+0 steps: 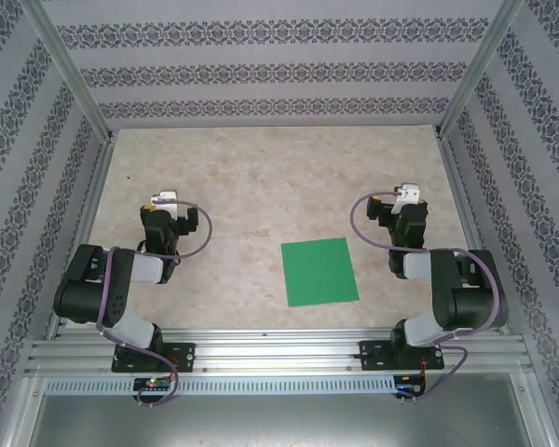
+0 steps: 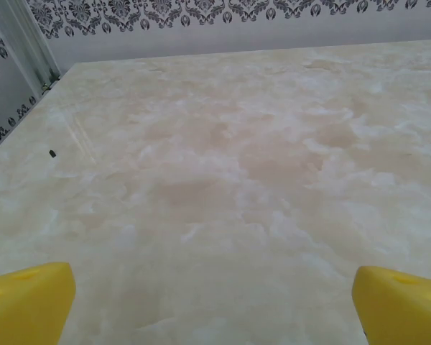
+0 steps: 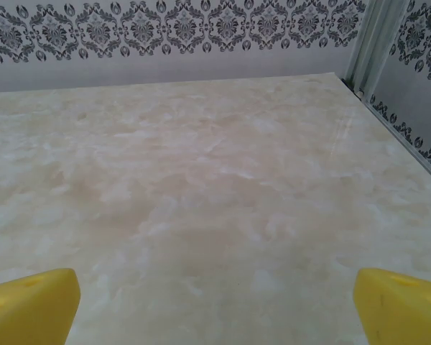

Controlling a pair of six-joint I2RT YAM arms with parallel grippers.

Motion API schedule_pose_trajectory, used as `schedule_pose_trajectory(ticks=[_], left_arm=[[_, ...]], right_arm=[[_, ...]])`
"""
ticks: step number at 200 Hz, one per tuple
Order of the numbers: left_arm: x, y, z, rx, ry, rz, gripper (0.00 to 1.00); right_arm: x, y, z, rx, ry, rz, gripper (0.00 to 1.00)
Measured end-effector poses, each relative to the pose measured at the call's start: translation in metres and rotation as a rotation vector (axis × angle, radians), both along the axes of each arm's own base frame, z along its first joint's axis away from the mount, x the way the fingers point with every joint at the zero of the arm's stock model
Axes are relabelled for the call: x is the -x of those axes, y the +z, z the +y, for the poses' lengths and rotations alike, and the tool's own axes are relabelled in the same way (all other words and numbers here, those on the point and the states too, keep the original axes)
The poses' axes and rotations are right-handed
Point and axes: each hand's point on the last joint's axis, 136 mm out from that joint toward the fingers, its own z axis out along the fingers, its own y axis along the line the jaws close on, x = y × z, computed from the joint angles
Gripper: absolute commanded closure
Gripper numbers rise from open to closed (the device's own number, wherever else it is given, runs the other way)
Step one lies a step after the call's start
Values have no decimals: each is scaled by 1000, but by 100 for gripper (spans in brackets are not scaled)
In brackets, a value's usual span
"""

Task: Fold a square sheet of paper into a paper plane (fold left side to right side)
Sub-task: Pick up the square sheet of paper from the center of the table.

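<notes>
On the bench [image 1: 261, 168], a pale marbled top shut in on three sides by patterned walls [image 1: 261, 65], little stands besides the robot itself. A metal rail [image 1: 279, 352] runs along the near edge and carries both bases. The left arm [image 1: 98, 284] is folded back on itself at the near left corner, and the right arm [image 1: 461, 289] is folded the same way at the near right corner; each wrist points toward the far edge. The paper [image 1: 320, 271], bright green, lies flat and unfolded close to the near edge, a little right of the middle, between the two arms and nearer the right one, turned slightly out of square with the edge. Nothing touches it. The left gripper [image 2: 214, 291] hangs low over bare bench with its yellow fingers [image 2: 29, 302] spread wide and nothing between them. The right gripper [image 3: 215, 295] hangs likewise, its fingers [image 3: 399, 305] wide apart and holding nothing. A tiny dark speck [image 2: 52, 153] sits toward the left edge.
</notes>
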Motion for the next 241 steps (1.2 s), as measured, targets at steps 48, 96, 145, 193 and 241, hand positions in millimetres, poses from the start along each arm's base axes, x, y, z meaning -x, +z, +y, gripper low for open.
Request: schedule_pose_trajectory(ticks=[48,96,145,193,241], left_arm=[[0,0,0,1,-2,0,0],[0,0,0,0,-2,0,0],[0,1,-4,-3,-25,21,0],[14,102,-17,36,-59,-128,0],[29,149,-90,251,-230,-68,0]], right_arm=[[0,0,0,0,0,0,2],[0,0,0,-1,0,0,2],[1,1,-2,-1,-13,2,2],[6,48,-11,-65,-90,9,2],[21,79,25,-190,-28,128,2]])
